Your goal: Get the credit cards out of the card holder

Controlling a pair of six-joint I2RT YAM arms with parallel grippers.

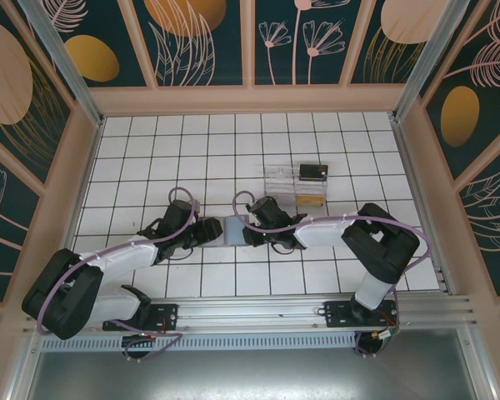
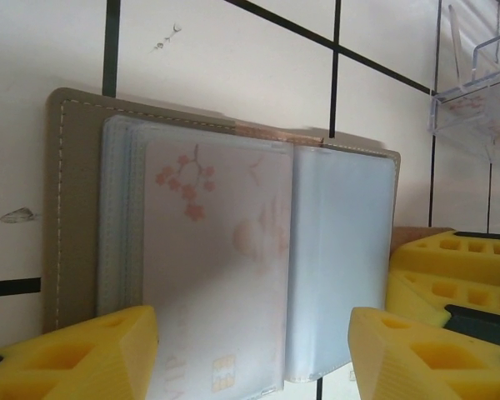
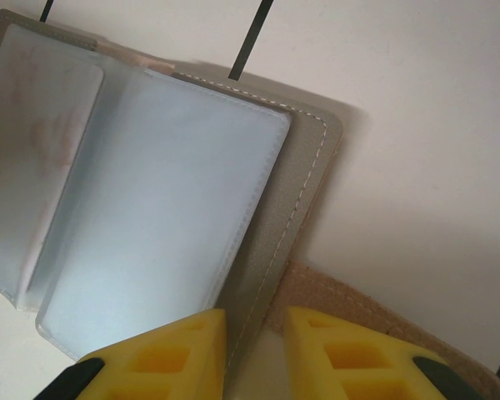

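Observation:
The card holder (image 1: 233, 229) lies open on the tiles between my two grippers. In the left wrist view its grey cover (image 2: 75, 208) carries frosted sleeves, and a pale credit card (image 2: 217, 275) with pink blossoms and a chip shows through the top sleeve. My left gripper (image 2: 250, 367) is open and straddles the sleeves at their near end, holding nothing. My right gripper (image 3: 254, 358) is nearly closed on the stitched right edge of the cover (image 3: 292, 217), beside the tan strap tab (image 3: 375, 308). From above, the left gripper (image 1: 210, 232) and right gripper (image 1: 252, 236) flank the holder.
A clear plastic tray (image 1: 275, 179) stands just behind the holder, with a dark card (image 1: 313, 172) and a tan-gold card (image 1: 310, 201) in it. Its corner (image 2: 475, 92) shows at the left wrist view's upper right. Wooden walls ring the tiled floor.

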